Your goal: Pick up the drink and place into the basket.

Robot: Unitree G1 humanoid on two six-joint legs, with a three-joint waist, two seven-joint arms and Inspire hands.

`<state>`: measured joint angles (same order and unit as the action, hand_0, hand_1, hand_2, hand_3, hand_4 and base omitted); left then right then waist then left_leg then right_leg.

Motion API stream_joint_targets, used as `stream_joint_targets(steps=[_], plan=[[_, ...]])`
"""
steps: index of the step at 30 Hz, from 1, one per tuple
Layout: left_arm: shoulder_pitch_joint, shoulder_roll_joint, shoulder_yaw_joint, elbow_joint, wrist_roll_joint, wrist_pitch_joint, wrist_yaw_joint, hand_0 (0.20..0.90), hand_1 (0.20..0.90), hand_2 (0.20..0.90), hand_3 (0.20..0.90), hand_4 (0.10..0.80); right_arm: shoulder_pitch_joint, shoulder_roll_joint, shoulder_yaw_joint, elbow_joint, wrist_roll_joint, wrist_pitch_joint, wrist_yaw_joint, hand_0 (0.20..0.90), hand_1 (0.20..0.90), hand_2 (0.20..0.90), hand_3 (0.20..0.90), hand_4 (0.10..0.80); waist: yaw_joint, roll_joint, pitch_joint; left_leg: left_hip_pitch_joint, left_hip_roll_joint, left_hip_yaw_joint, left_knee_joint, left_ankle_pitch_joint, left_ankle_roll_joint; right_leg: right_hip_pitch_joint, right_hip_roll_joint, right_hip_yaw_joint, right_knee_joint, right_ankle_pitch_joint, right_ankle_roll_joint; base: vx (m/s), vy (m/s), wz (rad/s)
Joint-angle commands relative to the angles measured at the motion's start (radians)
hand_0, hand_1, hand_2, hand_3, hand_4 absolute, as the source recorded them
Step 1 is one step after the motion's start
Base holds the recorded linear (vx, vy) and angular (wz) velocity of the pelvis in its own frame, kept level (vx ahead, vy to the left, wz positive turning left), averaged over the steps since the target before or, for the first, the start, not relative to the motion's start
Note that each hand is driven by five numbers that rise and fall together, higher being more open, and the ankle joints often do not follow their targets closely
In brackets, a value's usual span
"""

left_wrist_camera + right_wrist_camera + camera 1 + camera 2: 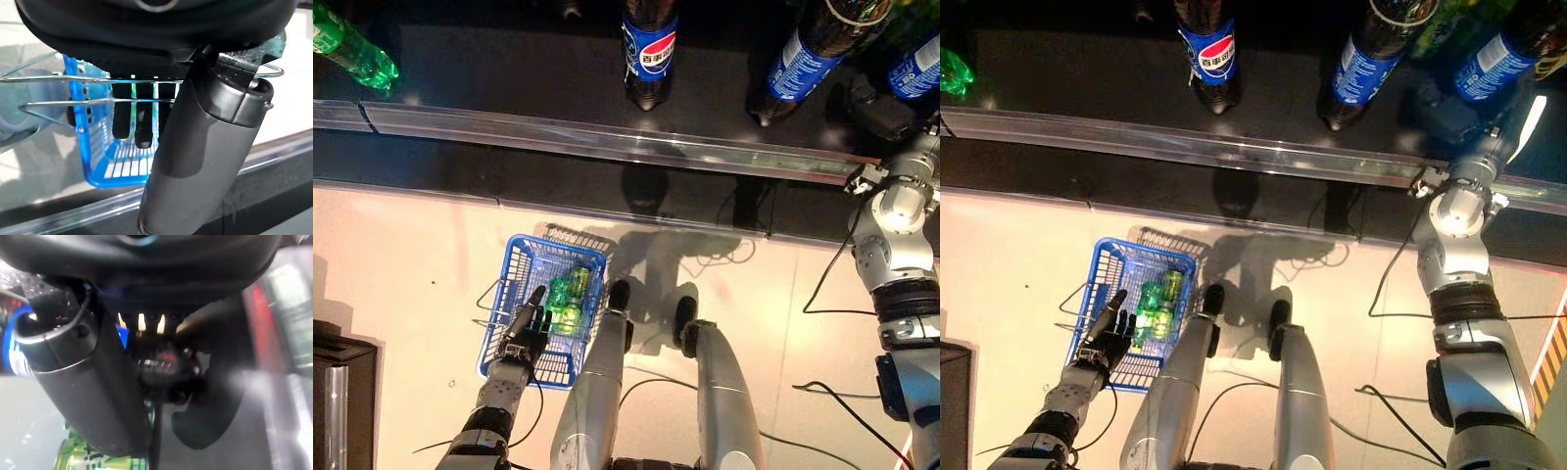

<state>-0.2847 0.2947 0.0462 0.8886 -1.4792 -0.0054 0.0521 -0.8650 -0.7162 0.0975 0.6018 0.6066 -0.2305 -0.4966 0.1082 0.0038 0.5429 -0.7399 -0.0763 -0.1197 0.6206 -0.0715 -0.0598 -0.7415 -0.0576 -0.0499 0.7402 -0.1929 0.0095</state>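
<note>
on the pale floor [411,264] a blue basket [524,257] hangs from the left hand [530,328], fingers straight under its wire handles. the right hand [1459,117] reaches onto the dark shelf [509,73] for a cola bottle [1363,59]; i cannot tell its fingers' state.

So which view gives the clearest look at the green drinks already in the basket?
The left eye view: the green drinks lie in plain sight inside the blue basket, beside the left hand. The right eye view shows much the same. The left wrist view shows only slivers of them between the fingers.

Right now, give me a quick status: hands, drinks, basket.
Left hand open over blue basket. Right hand up at the shelf among cola bottles; fingers unclear. Green drinks already in basket.
</note>
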Motion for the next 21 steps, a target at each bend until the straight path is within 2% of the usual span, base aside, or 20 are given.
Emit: stream_joint_targets(steps=[1,10,11,12,13,18,21], plan=[[0.033,0.174,0.049,-0.076,-0.020,-0.092,-0.067,0.300,0.300,0.300,0.200,0.100,-0.111,-0.148,0.018,-0.044,0.004,-0.125,0.039,0.900,0.900,0.900,0.900,0.800,0.014,0.003,-0.023,0.064,-0.073,0.086,0.059,-0.153,0.114,0.067,0.048,-0.035,-0.172,0.090,0.039,0.000,0.000,0.00],[0.034,0.153,0.041,-0.083,-0.020,-0.103,-0.072,0.300,0.300,0.300,0.200,0.100,-0.139,-0.162,0.015,-0.044,-0.021,-0.097,0.005,0.900,0.900,0.900,0.900,0.800,0.011,0.009,-0.023,0.070,-0.074,0.082,0.030,-0.142,0.116,0.051,0.050,-0.029,-0.168,0.088,0.041,0.000,0.000,0.00],[0.032,0.153,0.039,-0.083,-0.022,-0.105,-0.070,0.300,0.300,0.300,0.200,0.100,-0.141,-0.163,0.014,-0.038,-0.023,-0.092,-0.002,0.589,0.589,0.589,0.538,0.438,0.010,0.010,-0.023,0.071,-0.074,0.082,0.028,-0.142,0.116,0.051,0.050,-0.028,-0.169,0.089,0.041,-0.010,0.011,0.04],[0.034,0.152,0.041,-0.083,-0.022,-0.103,-0.073,0.300,0.300,0.300,0.200,0.100,-0.149,-0.167,0.015,-0.031,-0.028,-0.088,-0.019,0.509,0.509,0.509,0.444,0.344,0.011,0.011,-0.023,0.072,-0.074,0.082,0.024,-0.140,0.116,0.050,0.051,-0.027,-0.171,0.089,0.041,-0.010,0.008,0.03],[0.034,0.152,0.042,-0.083,-0.023,-0.101,-0.073,0.300,0.300,0.300,0.200,0.100,-0.155,-0.169,0.016,-0.024,-0.036,-0.088,-0.034,0.300,0.300,0.300,0.200,0.100,0.012,0.012,-0.023,0.074,-0.074,0.082,0.021,-0.139,0.116,0.051,0.051,-0.026,-0.172,0.089,0.041,0.000,0.000,0.00],[0.036,0.143,0.039,-0.086,-0.027,-0.105,-0.075,0.300,0.300,0.300,0.200,0.100,-0.166,-0.174,0.007,-0.018,-0.059,-0.124,-0.094,0.300,0.300,0.300,0.200,0.100,0.010,0.018,-0.023,0.083,-0.075,0.080,0.008,-0.133,0.116,0.052,0.051,-0.024,-0.173,0.089,0.041,0.000,0.000,0.00],[0.034,0.135,0.040,-0.089,-0.027,-0.106,-0.071,0.300,0.300,0.300,0.200,0.100,-0.163,-0.171,-0.016,-0.023,-0.102,-0.169,-0.189,0.300,0.300,0.300,0.200,0.100,0.008,0.024,-0.023,0.093,-0.076,0.079,-0.002,-0.129,0.116,0.057,0.050,-0.021,-0.175,0.087,0.042,0.000,0.000,0.00]])
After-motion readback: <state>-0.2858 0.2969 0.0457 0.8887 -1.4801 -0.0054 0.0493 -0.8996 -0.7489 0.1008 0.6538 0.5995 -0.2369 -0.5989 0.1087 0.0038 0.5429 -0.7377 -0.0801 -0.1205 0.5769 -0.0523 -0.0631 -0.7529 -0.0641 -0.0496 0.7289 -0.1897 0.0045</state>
